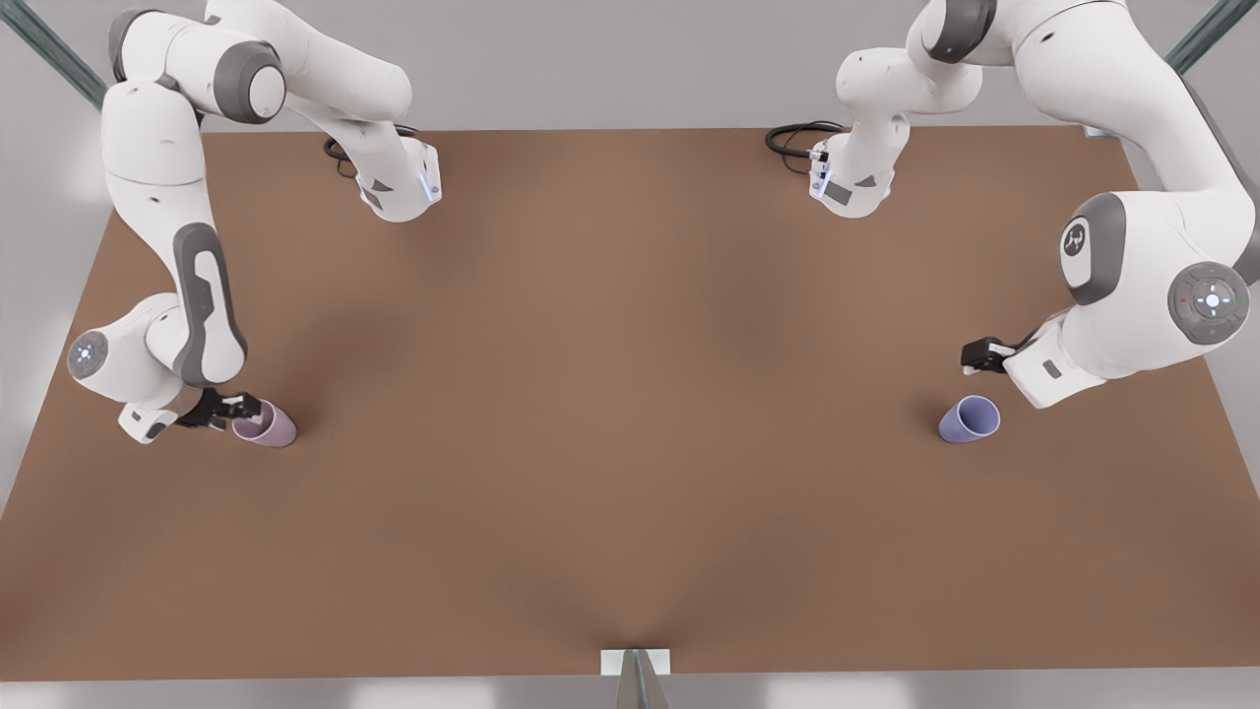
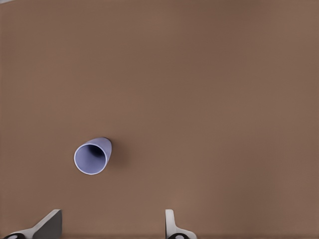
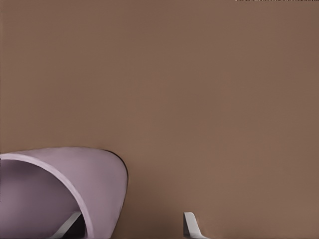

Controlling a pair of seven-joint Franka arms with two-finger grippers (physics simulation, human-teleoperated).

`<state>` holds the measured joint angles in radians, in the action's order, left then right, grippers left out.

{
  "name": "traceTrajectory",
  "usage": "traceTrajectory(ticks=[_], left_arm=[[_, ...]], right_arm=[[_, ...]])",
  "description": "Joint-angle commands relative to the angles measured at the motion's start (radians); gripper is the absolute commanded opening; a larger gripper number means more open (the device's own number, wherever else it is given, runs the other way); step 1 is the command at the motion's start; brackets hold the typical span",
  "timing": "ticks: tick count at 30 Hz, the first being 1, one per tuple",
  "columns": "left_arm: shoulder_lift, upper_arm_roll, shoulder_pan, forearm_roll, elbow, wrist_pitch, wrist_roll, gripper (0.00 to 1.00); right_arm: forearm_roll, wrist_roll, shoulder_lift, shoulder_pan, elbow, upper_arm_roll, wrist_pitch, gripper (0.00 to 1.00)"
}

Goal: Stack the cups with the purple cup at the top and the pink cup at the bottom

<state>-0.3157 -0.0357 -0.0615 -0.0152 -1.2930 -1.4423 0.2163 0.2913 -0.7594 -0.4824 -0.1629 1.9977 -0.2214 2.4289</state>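
About midway between its front and back, the table [image 1: 630,473] carries both cups, well apart. Taking the pink cup [image 1: 266,424] as our landmark, we find it on the table at the front view's left, with our right gripper [image 1: 232,406] at its rim: one finger [image 3: 67,226] inside the cup, the other [image 3: 192,226] outside, jaws spread. Far across from it stands the purple cup [image 1: 970,419], and our left gripper [image 1: 975,356] hovers near that cup, jaws open, holding nothing.
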Motion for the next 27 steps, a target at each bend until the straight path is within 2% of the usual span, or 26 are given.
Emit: traceTrajectory(ticks=[1, 2, 3, 7, 10, 16, 19, 22, 27], left_arm=[[0.001, -0.001, 0.0, 0.0, 0.0, 0.003, -0.005, 1.0], [0.001, -0.003, 0.0, 0.0, 0.0, 0.003, -0.005, 1.0], [0.001, -0.003, 0.0, 0.0, 0.0, 0.003, -0.005, 1.0], [0.001, -0.009, 0.0, 0.0, 0.001, 0.002, -0.005, 1.0], [0.001, -0.009, 0.0, 0.0, 0.0, 0.002, -0.003, 1.0], [0.004, -0.01, 0.0, 0.0, 0.001, 0.005, -0.003, 1.0], [0.003, -0.023, 0.0, 0.003, 0.0, 0.011, -0.002, 1.0], [-0.019, -0.046, 0.0, 0.009, -0.026, -0.041, -0.002, 1.0], [-0.056, -0.088, 0.006, 0.027, -0.077, -0.138, -0.002, 1.0]], right_arm=[[-0.001, -0.153, 0.001, 0.0, -0.004, 0.004, 0.001, 0.67], [0.0, -0.149, 0.004, 0.0, -0.005, 0.011, -0.002, 0.58], [0.0, -0.147, 0.004, 0.0, -0.004, 0.011, -0.002, 0.54], [0.0, -0.135, 0.002, 0.0, -0.002, 0.027, -0.004, 0.48], [0.0, -0.133, 0.001, 0.0, 0.001, 0.027, -0.008, 0.23], [-0.003, -0.109, 0.041, 0.0, -0.023, 0.06, -0.067, 0.21], [-0.012, 0.07, 0.103, 0.012, -0.031, 0.146, -0.146, 0.21], [-0.014, 0.36, 0.174, 0.198, -0.034, 0.148, -0.22, 0.21], [-0.011, 1.008, 0.159, 0.565, -0.169, 0.149, -0.241, 0.21]])
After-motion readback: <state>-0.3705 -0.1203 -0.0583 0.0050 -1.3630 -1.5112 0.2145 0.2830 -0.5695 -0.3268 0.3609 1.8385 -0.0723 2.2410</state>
